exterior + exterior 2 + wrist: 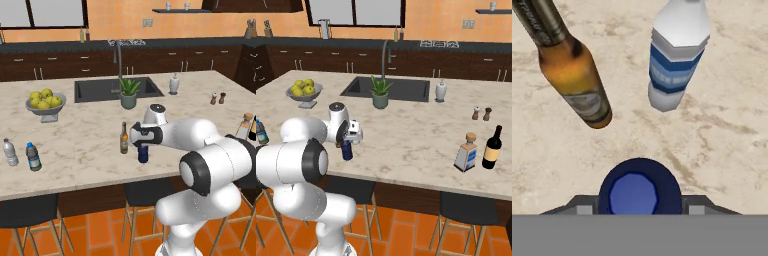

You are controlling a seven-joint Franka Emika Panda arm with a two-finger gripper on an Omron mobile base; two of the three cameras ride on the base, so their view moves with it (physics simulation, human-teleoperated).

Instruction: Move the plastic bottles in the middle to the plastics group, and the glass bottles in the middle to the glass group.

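Note:
My gripper (640,210) stands over the dark navy bottle (639,187), one fingertip pressed to each side of it, and looks shut on it. That navy bottle (143,155) stands upright near the counter's front edge, under the hand (143,145). Just beyond it are the amber glass bottle (574,75) and the clear bottle with a blue label (677,60). The amber bottle (124,139) sits left of the hand. The plastics group is far left: a greyish clear bottle (10,152) and a blue-capped bottle (33,156). The glass group is at the right: a tan-topped pale bottle (466,152) and a dark bottle (492,147).
A bowl of yellow-green fruit (45,102) stands at the back left. Behind the middle bottles are a potted plant (128,94) and the sink (100,90). A white dispenser (173,84) and two small shakers (217,98) stand further right. Stools (145,192) sit under the front edge.

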